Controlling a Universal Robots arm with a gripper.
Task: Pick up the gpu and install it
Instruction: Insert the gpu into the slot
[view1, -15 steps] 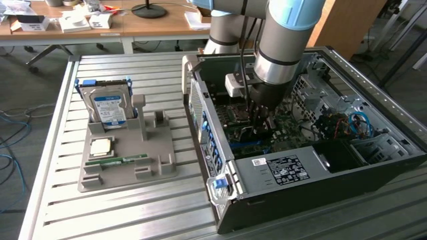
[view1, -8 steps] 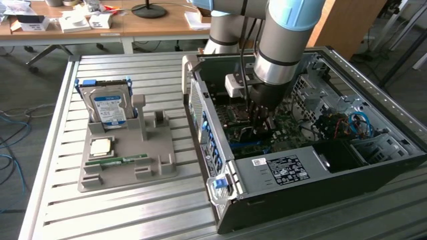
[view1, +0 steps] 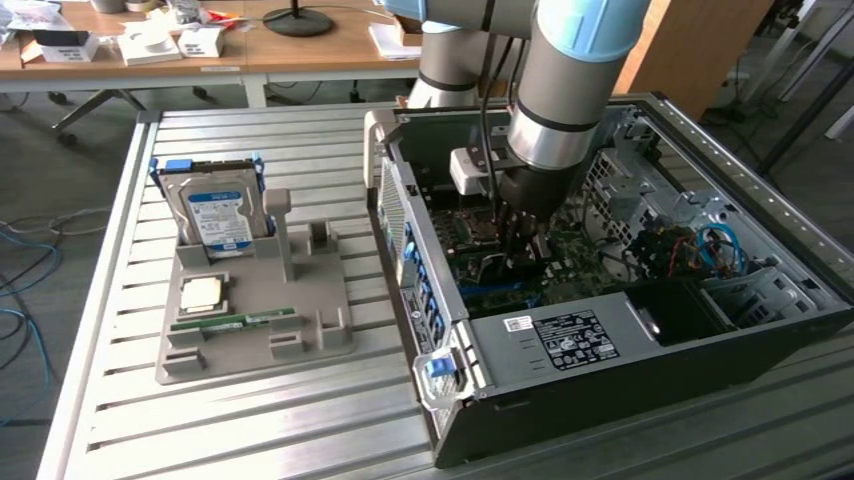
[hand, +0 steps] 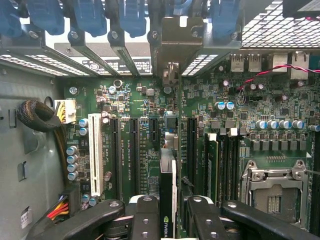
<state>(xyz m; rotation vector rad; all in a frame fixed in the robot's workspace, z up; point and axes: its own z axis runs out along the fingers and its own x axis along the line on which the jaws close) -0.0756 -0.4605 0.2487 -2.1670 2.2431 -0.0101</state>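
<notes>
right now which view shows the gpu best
The wrist view: the gpu is held edge-on in the gripper, above the motherboard slots. In the exterior view the arm mostly hides it inside the computer case.

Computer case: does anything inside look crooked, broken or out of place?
Nothing stands out. The claw holds the gpu edge-on, parallel with the slots on the motherboard; I see no bent or loose parts.

Ran as a ribbed silvery metal bench (view1: 240, 430) of long parallel slats. Carried a flat grey plastic parts holder (view1: 327, 300) toward the exterior view's left. Carried also, near it on the exterior view's right and not touching it, an open dark metal computer case (view1: 641, 410) laid on its side.
</notes>
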